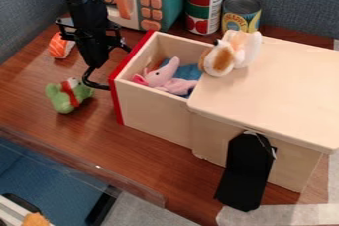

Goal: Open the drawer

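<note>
Gripper (pixel 97 63) was positioned pointing down at the black handle (pixel 97 85) on the drawer's red front (pixel 116 103). Its opening state couldn't be told; contact or grip on the handle couldn't be confirmed either. Drawer (pixel 155 121) was extended out of the wooden box (pixel 285 88), pink plush (pixel 162 76) contained inside.

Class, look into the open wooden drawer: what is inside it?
Inside the drawer lie a pink plush toy and something blue, perhaps cloth. The toy partly covers the blue item, and the drawer floor beneath them is hidden.
</note>
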Available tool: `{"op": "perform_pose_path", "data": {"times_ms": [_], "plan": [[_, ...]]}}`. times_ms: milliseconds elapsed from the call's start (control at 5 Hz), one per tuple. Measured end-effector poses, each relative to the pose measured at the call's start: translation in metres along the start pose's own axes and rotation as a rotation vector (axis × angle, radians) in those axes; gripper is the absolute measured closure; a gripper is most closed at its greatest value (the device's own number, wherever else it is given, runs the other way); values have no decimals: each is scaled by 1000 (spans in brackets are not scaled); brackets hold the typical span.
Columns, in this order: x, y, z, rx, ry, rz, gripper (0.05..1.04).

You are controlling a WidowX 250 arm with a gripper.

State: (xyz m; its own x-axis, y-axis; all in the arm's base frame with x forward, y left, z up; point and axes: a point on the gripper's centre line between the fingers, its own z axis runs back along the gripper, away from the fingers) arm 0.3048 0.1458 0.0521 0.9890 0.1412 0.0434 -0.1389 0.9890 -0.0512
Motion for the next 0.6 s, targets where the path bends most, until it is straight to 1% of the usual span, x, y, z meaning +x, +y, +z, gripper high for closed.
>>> {"op": "perform_pose_path", "data": {"times_ms": [200,400,600], "plan": [[3,2,6,32,14,-24,771],[1,-9,36,76,46,-81,482],[-6,-14,77,127,25,-82,184]]}}
